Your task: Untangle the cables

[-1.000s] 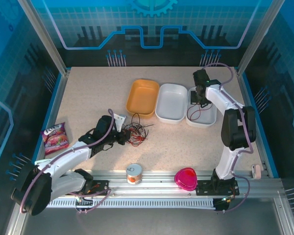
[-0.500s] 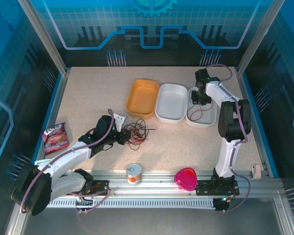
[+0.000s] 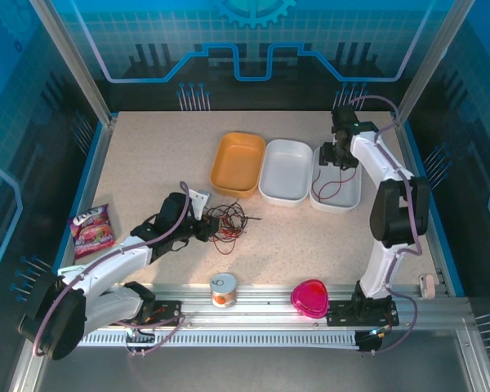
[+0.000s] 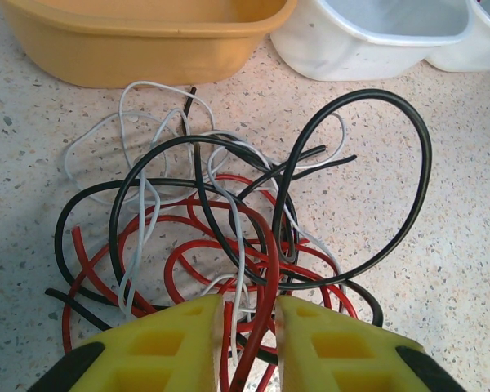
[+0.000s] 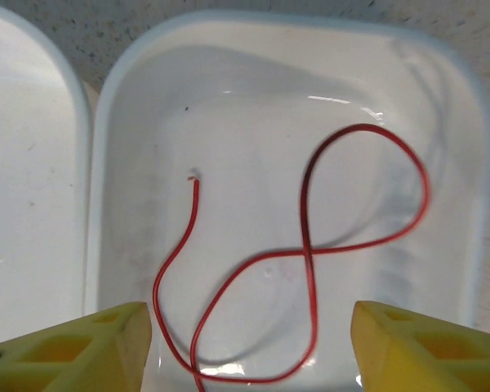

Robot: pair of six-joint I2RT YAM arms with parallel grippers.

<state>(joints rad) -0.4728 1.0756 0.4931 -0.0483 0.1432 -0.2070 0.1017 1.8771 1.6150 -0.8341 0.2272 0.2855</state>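
A tangle of red, black and white cables [image 3: 227, 224] lies on the table in front of the orange tray. My left gripper [image 3: 206, 230] sits at its near-left edge. In the left wrist view the left gripper [image 4: 249, 314] has its jaws a narrow gap apart, with a red cable [image 4: 196, 249] and a white cable [image 4: 139, 86] running loosely between them; a black cable [image 4: 408, 204] makes a big loop to the right. A separate red cable [image 5: 308, 204] lies loose in the right white tray [image 5: 269, 20]. My right gripper [image 5: 251, 318] hovers wide open above it, holding nothing.
An orange tray [image 3: 238, 163], a middle white tray [image 3: 284, 171] and the right white tray [image 3: 351, 200] stand in a row at the back. A snack bag [image 3: 91, 229] lies far left. A small can [image 3: 223, 289] and a pink heart-shaped box [image 3: 309, 297] sit by the front rail.
My right gripper has opened and let the red cable drop into the right white tray, drawing back a little. My left jaws have eased slightly apart; the tangle has shifted a little.
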